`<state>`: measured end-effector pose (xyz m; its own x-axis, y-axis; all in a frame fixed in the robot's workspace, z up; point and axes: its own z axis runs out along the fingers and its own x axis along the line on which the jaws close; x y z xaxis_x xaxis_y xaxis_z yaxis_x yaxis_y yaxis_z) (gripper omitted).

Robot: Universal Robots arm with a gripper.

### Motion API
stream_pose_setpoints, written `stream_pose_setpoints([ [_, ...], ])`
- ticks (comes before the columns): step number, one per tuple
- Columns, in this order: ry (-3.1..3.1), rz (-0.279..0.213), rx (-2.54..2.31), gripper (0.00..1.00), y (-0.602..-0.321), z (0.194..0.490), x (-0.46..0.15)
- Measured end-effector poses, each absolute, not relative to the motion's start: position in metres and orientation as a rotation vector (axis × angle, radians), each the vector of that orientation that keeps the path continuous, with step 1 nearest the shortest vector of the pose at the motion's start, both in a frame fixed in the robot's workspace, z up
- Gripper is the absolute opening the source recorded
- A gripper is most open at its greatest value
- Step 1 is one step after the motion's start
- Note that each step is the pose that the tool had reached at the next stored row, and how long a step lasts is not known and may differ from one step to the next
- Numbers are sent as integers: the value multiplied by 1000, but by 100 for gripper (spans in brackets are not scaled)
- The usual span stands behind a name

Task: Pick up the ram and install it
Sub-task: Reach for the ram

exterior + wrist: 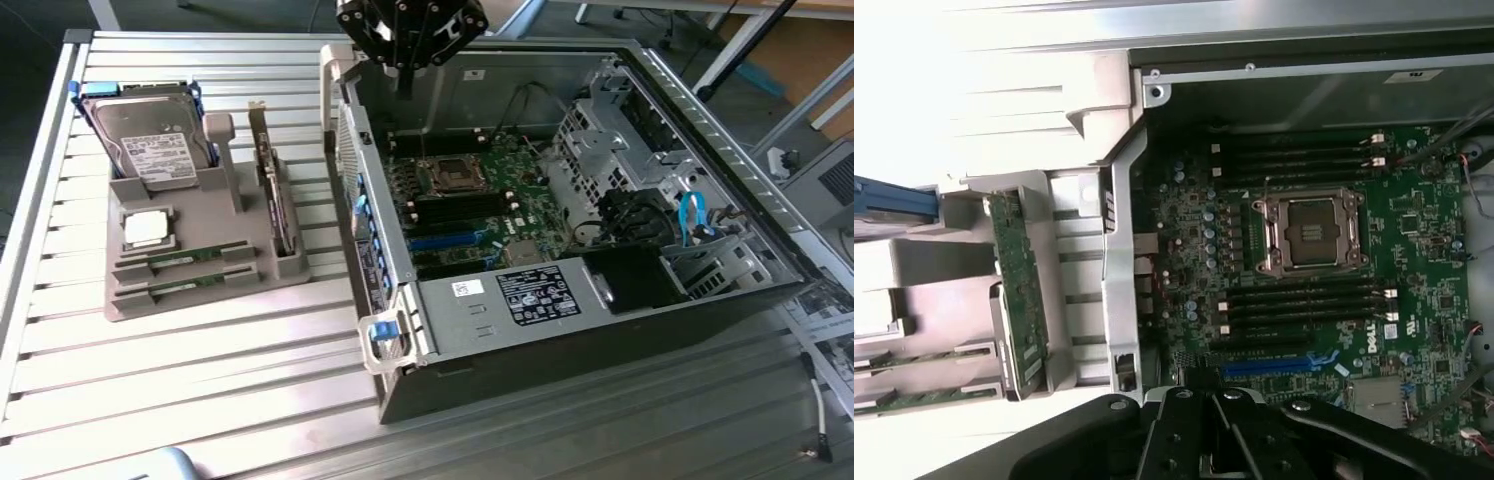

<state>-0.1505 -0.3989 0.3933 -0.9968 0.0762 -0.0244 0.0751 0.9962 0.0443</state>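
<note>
Two ram sticks (183, 258) (180, 289), thin and green, lie flat in slots at the front of a grey holder tray (200, 300) at the exterior view's left. In the wrist view the ram sticks (924, 358) appear beside the upright card. My gripper (402, 85) hangs high over the back wall of the open computer case (534, 290), well away from the sticks, with its fingers shut and nothing held. The gripper (1199, 380) looks down on the motherboard (1414, 250), whose black memory slots (1304, 300) flank an empty processor socket (1309, 230).
The tray also carries a hard drive (147, 135), a square silver processor chip (144, 228) and an upright dark expansion card (274, 190). The case has drive cages and cables (667, 220) at the exterior view's right. All stands on a slatted metal table (200, 400).
</note>
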Motion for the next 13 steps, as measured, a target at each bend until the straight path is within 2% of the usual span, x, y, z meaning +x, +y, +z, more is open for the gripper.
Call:
stream_pose_setpoints([
  [13,3113,68,118,11,-399,393,-177],
])
